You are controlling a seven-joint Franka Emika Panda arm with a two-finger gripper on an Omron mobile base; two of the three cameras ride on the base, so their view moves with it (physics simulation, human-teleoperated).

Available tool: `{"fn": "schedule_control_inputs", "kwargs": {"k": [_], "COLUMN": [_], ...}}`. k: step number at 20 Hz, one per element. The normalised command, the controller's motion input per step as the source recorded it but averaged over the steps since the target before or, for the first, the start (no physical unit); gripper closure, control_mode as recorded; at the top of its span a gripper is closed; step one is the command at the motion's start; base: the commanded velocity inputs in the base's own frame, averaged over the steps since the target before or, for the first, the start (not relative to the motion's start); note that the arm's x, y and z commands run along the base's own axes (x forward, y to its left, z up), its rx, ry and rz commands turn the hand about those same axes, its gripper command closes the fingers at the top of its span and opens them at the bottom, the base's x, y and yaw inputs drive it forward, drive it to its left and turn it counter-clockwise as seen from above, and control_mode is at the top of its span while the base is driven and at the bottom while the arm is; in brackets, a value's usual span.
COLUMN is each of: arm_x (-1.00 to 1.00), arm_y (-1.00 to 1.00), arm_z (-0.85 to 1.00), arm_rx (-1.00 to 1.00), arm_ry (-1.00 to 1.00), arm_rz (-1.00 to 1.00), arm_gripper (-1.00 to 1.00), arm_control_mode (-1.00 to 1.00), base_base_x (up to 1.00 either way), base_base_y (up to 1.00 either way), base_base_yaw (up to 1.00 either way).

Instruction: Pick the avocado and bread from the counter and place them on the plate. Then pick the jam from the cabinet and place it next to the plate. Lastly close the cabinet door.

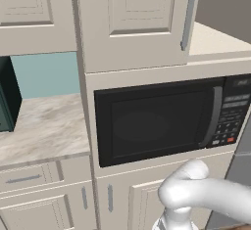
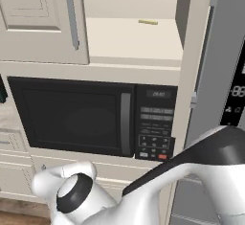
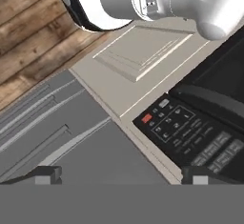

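Here the cabinet (image 2: 134, 37) stands open above the microwave (image 2: 76, 116), its left door (image 2: 43, 20) shut with the bar handle (image 2: 72, 13) at its edge. On its pale shelf lies a thin yellowish strip (image 2: 148, 22), too small to identify. Left of the microwave, a stretch of countertop (image 1: 44, 126) meets a teal wall (image 1: 46, 75). The microwave's keypad (image 3: 178, 127) has a red button; its lettering is unreadable. The end effector (image 3: 121, 176) is released, jaws wide, near the keypad, grasping nothing.
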Motion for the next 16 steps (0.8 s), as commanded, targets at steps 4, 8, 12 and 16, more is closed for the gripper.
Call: {"fn": "schedule_control_inputs", "kwargs": {"k": [4, 8, 12, 16], "arm_x": [-0.06, -0.08, -0.12, -0.22], "arm_y": [-0.56, -0.35, -0.08, 0.00], "arm_z": [0.03, 0.07, -0.03, -0.18], "arm_rx": [0.32, 0.37, 0.46, 0.49], "arm_ry": [0.05, 0.00, 0.00, -0.03], "arm_rz": [0.10, 0.20, 0.24, 0.23], "arm_gripper": [-1.00, -1.00, -1.00, -1.00], "arm_control_mode": [-1.00, -1.00, -1.00, -1.00], "base_base_x": [0.00, 0.00, 0.00, 0.00], "base_base_y": [0.00, 0.00, 0.00, 0.00], "base_base_yaw": [0.00, 0.00, 0.00, 0.00]}}
